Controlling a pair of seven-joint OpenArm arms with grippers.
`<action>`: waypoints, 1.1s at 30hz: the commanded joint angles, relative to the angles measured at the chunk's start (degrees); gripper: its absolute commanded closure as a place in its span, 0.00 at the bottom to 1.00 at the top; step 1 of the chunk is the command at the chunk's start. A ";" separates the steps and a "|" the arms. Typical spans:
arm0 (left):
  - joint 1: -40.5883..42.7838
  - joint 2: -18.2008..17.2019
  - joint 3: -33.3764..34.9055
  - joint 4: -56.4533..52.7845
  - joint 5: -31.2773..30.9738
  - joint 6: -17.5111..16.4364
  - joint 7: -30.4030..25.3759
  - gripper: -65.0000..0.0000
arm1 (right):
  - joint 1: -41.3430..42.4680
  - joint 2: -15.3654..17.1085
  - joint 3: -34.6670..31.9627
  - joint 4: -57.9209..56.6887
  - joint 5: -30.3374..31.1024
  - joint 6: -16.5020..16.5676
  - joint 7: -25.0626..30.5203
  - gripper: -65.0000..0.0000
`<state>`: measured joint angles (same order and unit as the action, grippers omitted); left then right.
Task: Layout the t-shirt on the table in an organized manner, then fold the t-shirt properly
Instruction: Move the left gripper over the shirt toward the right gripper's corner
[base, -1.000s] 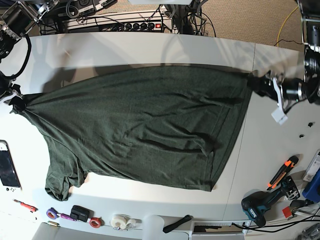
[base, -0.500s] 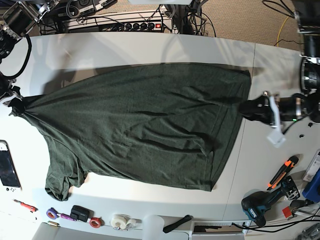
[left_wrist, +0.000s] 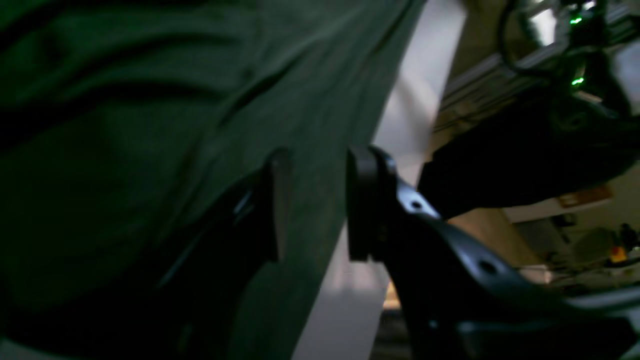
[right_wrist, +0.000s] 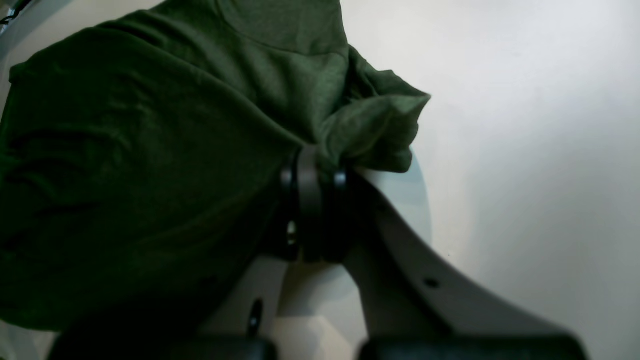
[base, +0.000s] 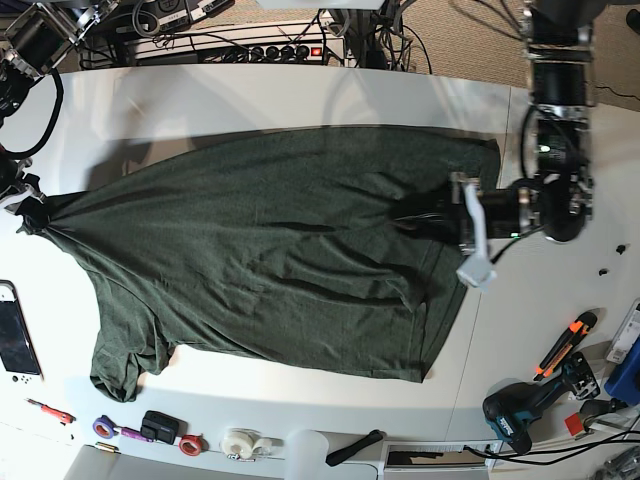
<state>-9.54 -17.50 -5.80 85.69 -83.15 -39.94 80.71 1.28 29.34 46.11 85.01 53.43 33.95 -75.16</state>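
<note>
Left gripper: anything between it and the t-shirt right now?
Nothing visible. The left gripper hangs open right over the t-shirt near its hem edge, jaws apart with bare fabric behind them. The right gripper is shut on a bunched corner.

Robotics lab/workshop: power strip (base: 255, 50) w/ cables, drill (base: 520, 408), tape rolls (base: 240, 441), cutter (base: 566, 340) round the white table (base: 250, 95).

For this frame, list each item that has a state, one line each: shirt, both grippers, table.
t-shirt: spread across the table, wrinkled, not folded; one end bunched and pinched.
right gripper: shut on a bunched edge of the t-shirt.
left gripper: jaws apart, over the t-shirt near its edge, gripping nothing.
table: bears the t-shirt; tools and tape rolls along its near edge.
</note>
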 joint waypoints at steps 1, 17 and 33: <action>-1.25 0.81 1.16 1.68 -1.85 -0.06 -0.71 0.73 | 0.79 1.60 0.33 0.76 1.14 0.11 1.51 1.00; -3.28 20.63 35.98 4.55 17.44 -0.06 -4.85 0.73 | 0.79 1.62 -1.31 0.76 1.16 0.13 2.14 1.00; -8.46 26.50 58.14 4.55 63.91 14.36 -30.12 0.73 | 5.84 1.62 -14.25 0.79 -7.06 0.07 10.25 1.00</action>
<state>-17.12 7.55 52.49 89.25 -18.68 -25.80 52.01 5.98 29.36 31.44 84.86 45.19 33.93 -66.59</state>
